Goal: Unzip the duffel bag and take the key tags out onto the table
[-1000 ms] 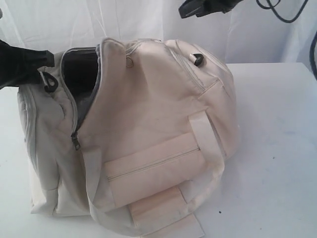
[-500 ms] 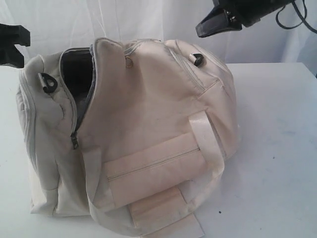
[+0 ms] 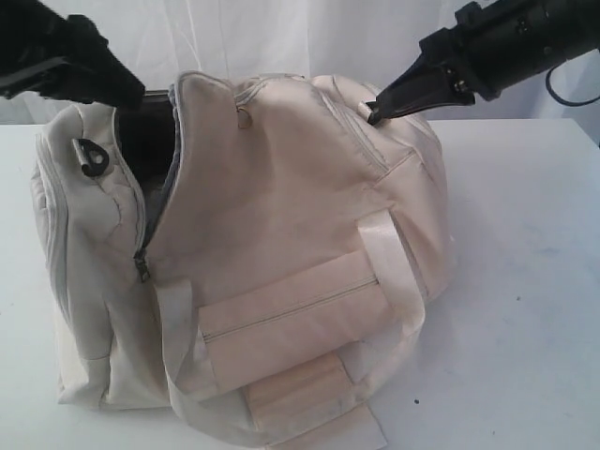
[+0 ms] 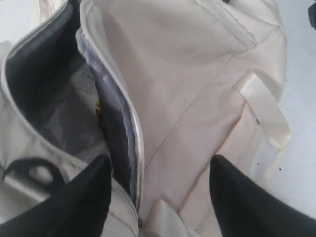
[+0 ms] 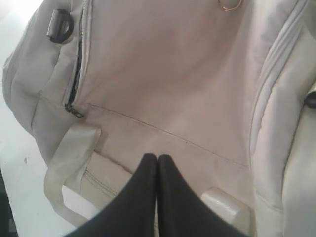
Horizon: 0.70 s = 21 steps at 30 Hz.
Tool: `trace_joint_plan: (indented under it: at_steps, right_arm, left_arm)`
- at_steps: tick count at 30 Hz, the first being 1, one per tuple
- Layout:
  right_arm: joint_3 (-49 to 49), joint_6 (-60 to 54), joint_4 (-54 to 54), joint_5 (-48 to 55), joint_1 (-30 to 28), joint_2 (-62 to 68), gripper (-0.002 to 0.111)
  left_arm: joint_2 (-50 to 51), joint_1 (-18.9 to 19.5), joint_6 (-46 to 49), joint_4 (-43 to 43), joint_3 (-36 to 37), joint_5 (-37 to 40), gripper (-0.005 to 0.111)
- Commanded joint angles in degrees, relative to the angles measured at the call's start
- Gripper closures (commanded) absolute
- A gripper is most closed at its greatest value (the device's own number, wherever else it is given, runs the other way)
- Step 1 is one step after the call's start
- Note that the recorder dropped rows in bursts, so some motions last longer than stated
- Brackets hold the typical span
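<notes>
The cream-white duffel bag [image 3: 281,234] lies on the white table [image 3: 525,281], its main zipper parted at the left end so the dark lining [image 3: 150,155] shows. My left gripper [image 3: 127,89] hovers over that opening; in the left wrist view it [image 4: 160,165] is open and holds nothing, its fingers [image 4: 84,197] straddling the zipper edge. Deep inside, a tiny yellow and red speck [image 4: 98,107] may belong to the key tags, which are otherwise hidden. My right gripper [image 3: 380,111] is shut and empty, its tip at the bag's top right by a black strap ring; it [image 5: 157,157] points at the bag's side panel [image 5: 173,74].
The zipper pull [image 3: 142,270] hangs partway down the bag's left side. A black strap ring [image 3: 92,157] sits by the opening. A white label [image 4: 86,81] lies against the lining. A front zip pocket [image 3: 281,314] and webbing straps [image 3: 398,267] face the camera. White cloth hangs behind the table.
My left gripper has swung from the left edge in over the bag's opening. My right arm has come down from the top of the view to the bag's upper right.
</notes>
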Motion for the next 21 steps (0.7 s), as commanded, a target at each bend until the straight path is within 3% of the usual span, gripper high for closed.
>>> trace_joint_plan:
  at_steps: [1,6,13,21]
  right_arm:
    - [1.77,-2.25,0.71,0.08,-0.27,-0.56,0.108]
    - [2.45,-2.63,0.71,-1.96,-0.27,-0.45,0.108]
    - [2.45,-4.52,2.35,-0.89,-0.27,-0.45,0.108]
    - [2.45,-5.49,3.57,0.19,-0.27,-0.45,0.108]
  left_arm:
    - [4.24,-0.08,9.74,-5.03,-0.88,-7.67,0.039]
    - [11.4,-2.31,15.59,-14.15,-0.99,-17.34,0.04]
    - [19.01,-3.18,18.62,-14.88,-1.07,-26.08,0.04]
    - [12.87,-3.18,12.05,-12.43,-5.88,-14.97,0.04]
